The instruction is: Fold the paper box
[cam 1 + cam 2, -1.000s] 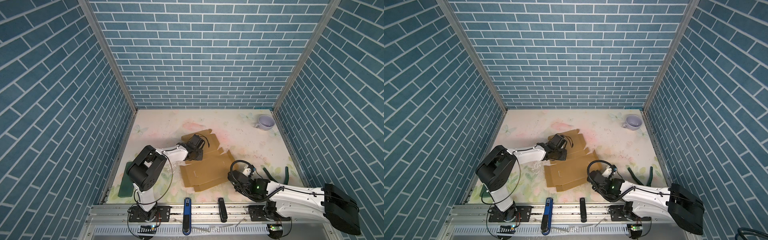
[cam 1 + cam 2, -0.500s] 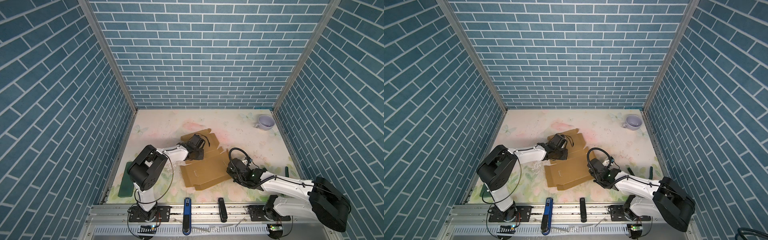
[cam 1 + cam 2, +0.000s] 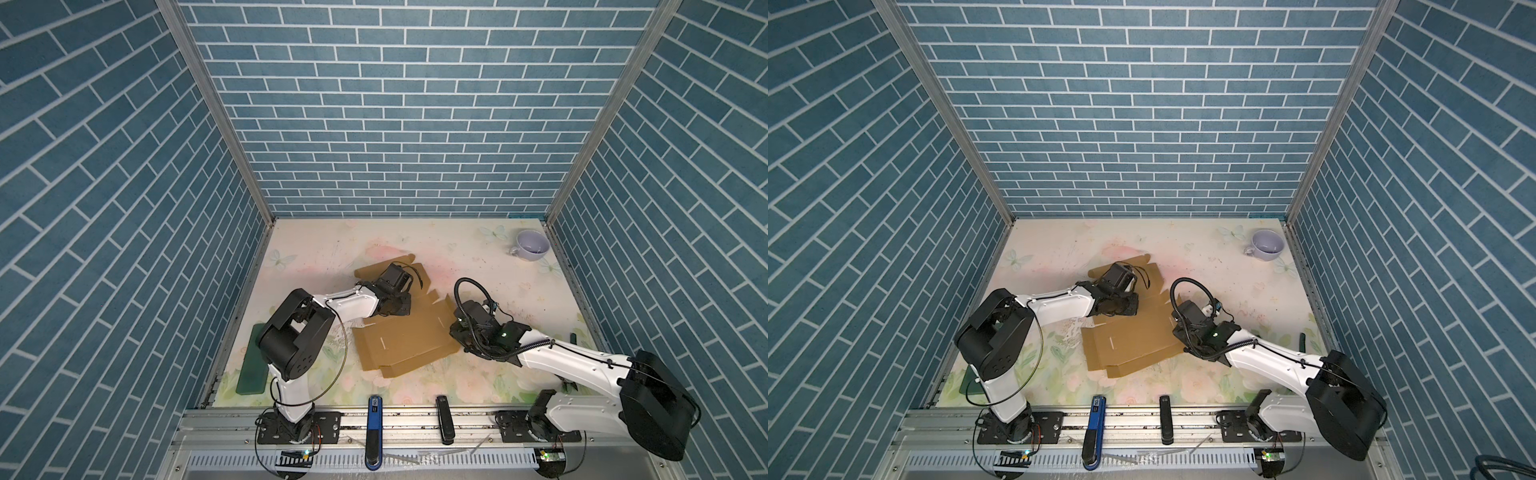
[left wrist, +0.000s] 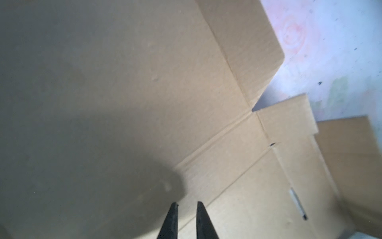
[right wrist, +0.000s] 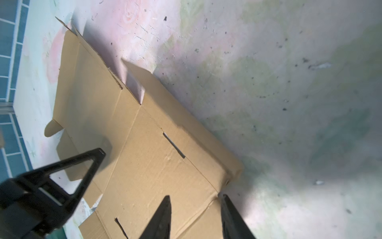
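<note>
Midway across the table (image 3: 332, 241), the paper box (image 3: 407, 336) is being touched at its far part by the narrowly parted left gripper (image 4: 187, 203) and straddled at its right edge by the wider-parted right gripper (image 5: 195, 196).

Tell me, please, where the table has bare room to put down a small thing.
Free: the far strip between the paper box and the back wall, left of the cup; also the near strip in front of the box. Crowded: the middle, where the box lies, and the left edge with the green board.
</note>
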You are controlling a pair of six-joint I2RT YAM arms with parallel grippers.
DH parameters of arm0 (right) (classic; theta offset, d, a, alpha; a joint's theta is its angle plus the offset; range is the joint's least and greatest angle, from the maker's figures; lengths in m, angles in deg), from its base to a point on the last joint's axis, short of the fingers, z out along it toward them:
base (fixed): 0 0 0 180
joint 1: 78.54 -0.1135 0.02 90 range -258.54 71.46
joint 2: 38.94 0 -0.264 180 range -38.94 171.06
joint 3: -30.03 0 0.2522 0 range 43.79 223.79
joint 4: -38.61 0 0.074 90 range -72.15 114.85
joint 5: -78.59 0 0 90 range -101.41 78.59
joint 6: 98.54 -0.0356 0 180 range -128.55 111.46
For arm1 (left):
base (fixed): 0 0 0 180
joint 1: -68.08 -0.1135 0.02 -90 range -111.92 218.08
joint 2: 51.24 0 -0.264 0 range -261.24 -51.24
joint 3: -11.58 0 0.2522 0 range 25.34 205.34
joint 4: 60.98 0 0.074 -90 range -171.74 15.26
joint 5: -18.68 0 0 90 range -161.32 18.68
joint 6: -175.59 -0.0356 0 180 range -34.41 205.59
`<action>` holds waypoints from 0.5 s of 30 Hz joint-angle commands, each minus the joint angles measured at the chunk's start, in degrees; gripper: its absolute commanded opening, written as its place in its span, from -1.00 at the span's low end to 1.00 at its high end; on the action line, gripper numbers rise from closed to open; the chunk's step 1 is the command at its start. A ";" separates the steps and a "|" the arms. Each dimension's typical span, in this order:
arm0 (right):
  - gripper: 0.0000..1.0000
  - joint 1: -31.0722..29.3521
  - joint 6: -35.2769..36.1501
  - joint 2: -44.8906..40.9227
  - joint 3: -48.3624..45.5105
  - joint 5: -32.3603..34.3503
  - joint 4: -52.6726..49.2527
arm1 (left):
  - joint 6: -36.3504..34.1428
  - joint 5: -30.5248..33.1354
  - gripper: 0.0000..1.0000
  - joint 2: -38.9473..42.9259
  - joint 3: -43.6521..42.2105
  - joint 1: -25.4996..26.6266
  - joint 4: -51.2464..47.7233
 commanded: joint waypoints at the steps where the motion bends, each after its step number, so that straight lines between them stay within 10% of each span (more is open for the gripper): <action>1: -0.20 1.86 6.08 1.34 2.61 -0.94 -3.30 | -0.33 -0.43 -0.62 -1.57 1.17 0.22 -1.59; 15: -0.14 7.04 22.38 6.79 12.20 -4.17 -13.41 | -1.84 -0.39 -0.60 -0.68 3.54 -2.01 -5.37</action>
